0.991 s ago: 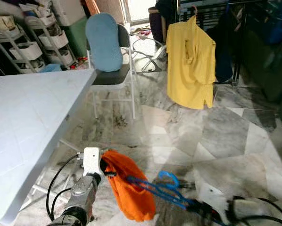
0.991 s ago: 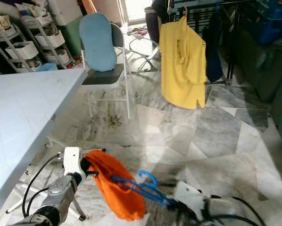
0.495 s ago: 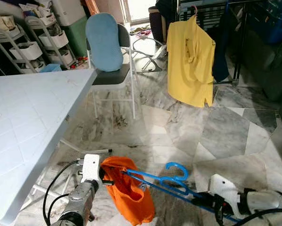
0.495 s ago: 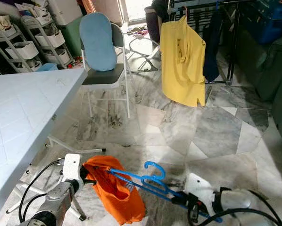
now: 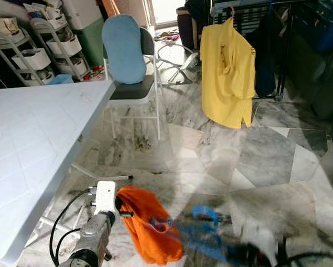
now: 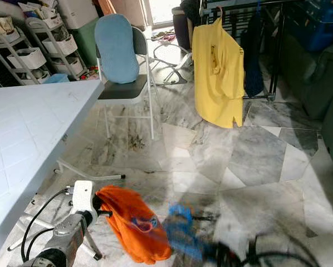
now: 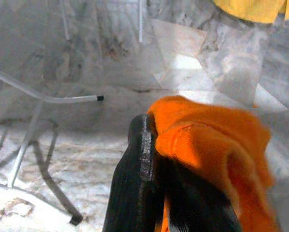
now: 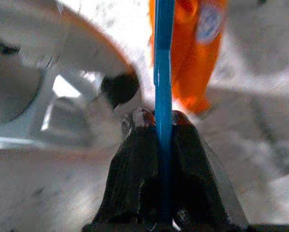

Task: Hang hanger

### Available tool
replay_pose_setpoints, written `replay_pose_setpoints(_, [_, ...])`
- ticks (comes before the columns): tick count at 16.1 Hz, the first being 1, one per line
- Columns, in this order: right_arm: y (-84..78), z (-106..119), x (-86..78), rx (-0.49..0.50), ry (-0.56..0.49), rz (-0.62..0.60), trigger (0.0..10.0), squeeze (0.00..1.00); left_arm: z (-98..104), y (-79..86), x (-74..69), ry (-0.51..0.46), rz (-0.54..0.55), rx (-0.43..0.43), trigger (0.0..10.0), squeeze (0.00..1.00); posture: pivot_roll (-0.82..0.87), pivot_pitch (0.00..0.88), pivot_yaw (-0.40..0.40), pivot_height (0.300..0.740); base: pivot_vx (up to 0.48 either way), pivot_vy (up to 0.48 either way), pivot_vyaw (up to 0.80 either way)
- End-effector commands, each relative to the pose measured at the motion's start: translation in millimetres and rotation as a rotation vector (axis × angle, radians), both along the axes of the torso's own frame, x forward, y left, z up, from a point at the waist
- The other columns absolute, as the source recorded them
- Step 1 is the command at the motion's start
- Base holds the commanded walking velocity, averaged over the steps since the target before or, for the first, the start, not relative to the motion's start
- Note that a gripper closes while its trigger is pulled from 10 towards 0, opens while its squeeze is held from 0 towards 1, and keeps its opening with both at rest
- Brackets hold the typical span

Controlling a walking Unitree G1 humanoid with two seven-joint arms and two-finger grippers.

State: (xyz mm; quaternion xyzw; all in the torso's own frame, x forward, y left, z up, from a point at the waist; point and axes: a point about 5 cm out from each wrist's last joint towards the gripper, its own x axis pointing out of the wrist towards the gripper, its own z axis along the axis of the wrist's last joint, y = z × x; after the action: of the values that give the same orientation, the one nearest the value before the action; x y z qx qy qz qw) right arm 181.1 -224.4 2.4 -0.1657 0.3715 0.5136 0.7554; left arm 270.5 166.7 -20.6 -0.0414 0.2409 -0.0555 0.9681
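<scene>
Since the earlier frame the blue hanger (image 8: 163, 72) had swung into a motion blur low over the marble floor (image 5: 255, 156), where it had been sharp before. Its bar was clamped between the closed fingers of the right end effector (image 8: 163, 126), long axis running away toward the orange garment (image 5: 147, 222). That garment was pinched by the shut left end effector (image 7: 151, 159). A drying rack (image 5: 250, 8) with a yellow shirt (image 5: 228, 72) stood well ahead, right of centre

A lived-in home's laundry corner: grey-veined marble floor (image 5: 261, 156), a yellow shirt (image 5: 229, 72) hanging on a dark clothes rack (image 5: 250, 8) upper right, white plastic storage shelves (image 5: 35, 53) upper left, a folding chair (image 5: 134, 89).
</scene>
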Motion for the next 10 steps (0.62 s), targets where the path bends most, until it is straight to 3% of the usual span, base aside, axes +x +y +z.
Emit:
replay_pose_setpoints(1, [3.0, -7.9, -4.5, -0.014, 0.022, 0.006, 10.0, 0.00, 11.0, 5.1, 10.4, -0.060, 0.024, 0.004, 0.0, 0.00, -0.20, 0.000, 0.204, 0.740, 0.000, 0.000, 0.00])
replay_pose_setpoints(4, [-8.1, -27.3, -17.5, -0.094, 0.082, -0.023, 10.0, 0.00, 21.3, 7.2, 18.3, -0.132, 0.071, 0.014, 0.0, 0.00, -0.20, 0.000, 0.202, 0.740, 0.000, 0.000, 0.00])
replay_pose_setpoints(6, [-16.9, -54.0, -24.7, -0.243, 0.089, -0.089, 10.0, 0.00, 32.5, 6.0, 27.3, -0.196, 0.085, -0.010, 0.0, 0.00, -0.19, 0.000, 0.202, 0.740, 0.000, 0.000, 0.00])
replay_pose_setpoints(10, [-24.3, -60.2, -10.0, -0.359, 0.022, -0.222, 10.0, 0.00, 46.6, 5.3, 38.1, -0.268, 0.101, -0.013, 0.0, 0.00, -0.18, 0.000, 0.197, 0.740, 0.000, 0.000, 0.00])
